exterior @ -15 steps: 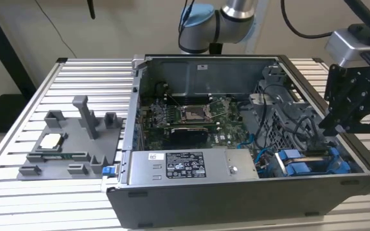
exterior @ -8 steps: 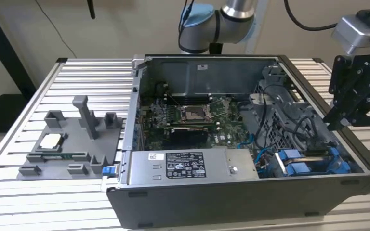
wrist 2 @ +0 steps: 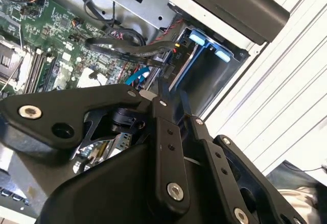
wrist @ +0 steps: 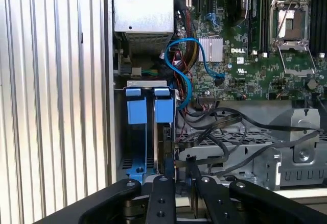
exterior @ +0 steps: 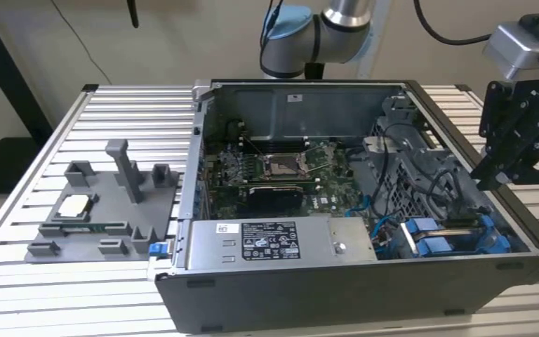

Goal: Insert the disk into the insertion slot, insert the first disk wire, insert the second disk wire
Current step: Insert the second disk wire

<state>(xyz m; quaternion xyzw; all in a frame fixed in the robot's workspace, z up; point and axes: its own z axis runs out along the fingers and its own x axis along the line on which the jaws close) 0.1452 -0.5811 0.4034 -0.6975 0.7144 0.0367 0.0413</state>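
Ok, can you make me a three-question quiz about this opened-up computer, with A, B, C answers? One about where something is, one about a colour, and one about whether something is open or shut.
1. In the exterior view, where does the grey tray with posts sit?
A. to the left of the computer case
B. inside the case
C. on top of the case

2. In the first wrist view, what colour are the two plastic tabs in the insertion slot?
A. red
B. blue
C. yellow

3. Is the computer case
A. shut, with its side panel on
B. open
C. wrapped in a box

Answers:
1 A: the tray lies on the slatted table, at the exterior view's left of the case.
2 B: both tabs are bright blue.
3 B: the motherboard shows inside.
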